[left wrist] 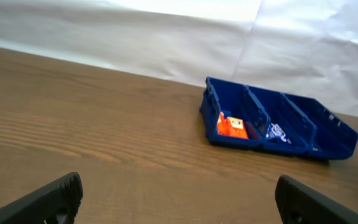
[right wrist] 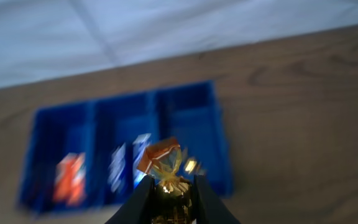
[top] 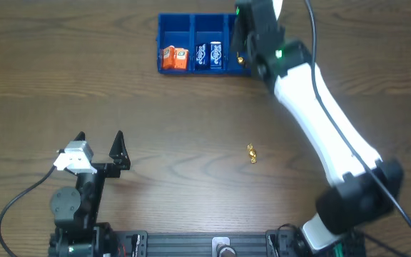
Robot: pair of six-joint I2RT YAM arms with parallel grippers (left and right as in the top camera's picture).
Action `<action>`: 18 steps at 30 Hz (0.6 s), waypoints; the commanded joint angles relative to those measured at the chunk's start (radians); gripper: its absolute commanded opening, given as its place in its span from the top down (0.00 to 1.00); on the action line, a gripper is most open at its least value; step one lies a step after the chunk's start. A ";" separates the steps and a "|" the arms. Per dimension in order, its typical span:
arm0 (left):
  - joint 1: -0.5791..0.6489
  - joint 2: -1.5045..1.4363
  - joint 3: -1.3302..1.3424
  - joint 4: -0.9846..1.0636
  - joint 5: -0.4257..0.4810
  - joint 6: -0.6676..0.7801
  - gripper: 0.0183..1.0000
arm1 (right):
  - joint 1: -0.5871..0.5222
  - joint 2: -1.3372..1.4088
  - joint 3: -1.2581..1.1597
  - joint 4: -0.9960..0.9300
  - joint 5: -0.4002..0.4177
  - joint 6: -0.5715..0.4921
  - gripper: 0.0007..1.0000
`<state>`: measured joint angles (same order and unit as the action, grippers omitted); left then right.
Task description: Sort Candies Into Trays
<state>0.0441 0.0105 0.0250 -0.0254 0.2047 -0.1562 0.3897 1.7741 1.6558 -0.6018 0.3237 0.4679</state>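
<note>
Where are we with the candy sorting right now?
Done: orange candies and blue candies sit in two sections of the blue tray. In hand: the right gripper holds a gold candy above the tray, not yet released. To go: a second gold candy lies on the table. The left gripper is open and empty.

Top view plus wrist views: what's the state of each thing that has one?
blue tray: flat on the table, open-topped.
orange candies: in the tray's left compartment, seen from the top view.
blue candies: in the middle compartment.
held gold candy: pinched, lifted above the tray.
loose gold candy: on the table, unsorted.
right gripper: shut on held gold candy.
left gripper: open, empty.
</note>
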 commanded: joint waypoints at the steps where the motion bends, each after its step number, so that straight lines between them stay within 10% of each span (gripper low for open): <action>1: 0.002 -0.006 -0.020 -0.031 0.018 0.011 0.00 | -0.043 0.245 0.050 0.069 0.012 -0.062 0.83; 6: 0.002 -0.006 -0.020 -0.031 0.018 0.011 0.00 | -0.044 0.299 0.050 0.134 -0.011 -0.073 0.80; 13: 0.002 -0.006 -0.020 -0.031 0.018 0.011 0.00 | -0.037 0.286 0.008 0.143 -0.011 -0.077 0.36; 18: 0.002 -0.006 -0.020 -0.031 0.018 0.011 0.00 | 0.013 -0.113 -0.450 0.222 -0.064 -0.075 0.31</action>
<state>0.0441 0.0097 0.0250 -0.0250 0.2043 -0.1562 0.3672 1.9209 1.4147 -0.3798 0.2981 0.3927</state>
